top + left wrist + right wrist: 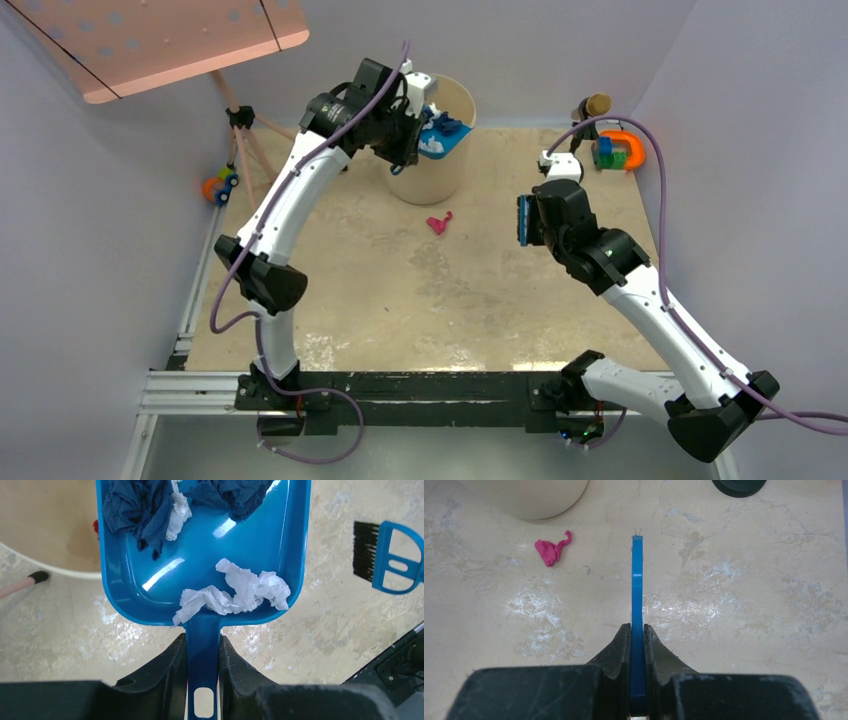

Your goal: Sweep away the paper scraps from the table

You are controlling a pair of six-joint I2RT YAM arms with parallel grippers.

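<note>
My left gripper (202, 652) is shut on the handle of the blue dustpan (260, 540), held over the rim of the cream bin (455, 100) at the back. The pan (443, 135) holds white paper scraps (240, 592) and dark blue scraps (137, 505). A red scrap (95, 526) shows inside the bin. My right gripper (637, 630) is shut on the small blue hand brush (637, 580), held above the table (480, 290) right of centre; the brush also shows in the top view (522, 220) and the left wrist view (387, 557). One pink scrap (438, 223) lies on the table below the bin, also in the right wrist view (551, 550).
Colourful toys (615, 150) stand at the back right corner. An orange and blue toy (220, 185) sits off the table's left edge, and a pink tripod stands at the table's back left corner. A black rail (420, 385) runs along the near edge.
</note>
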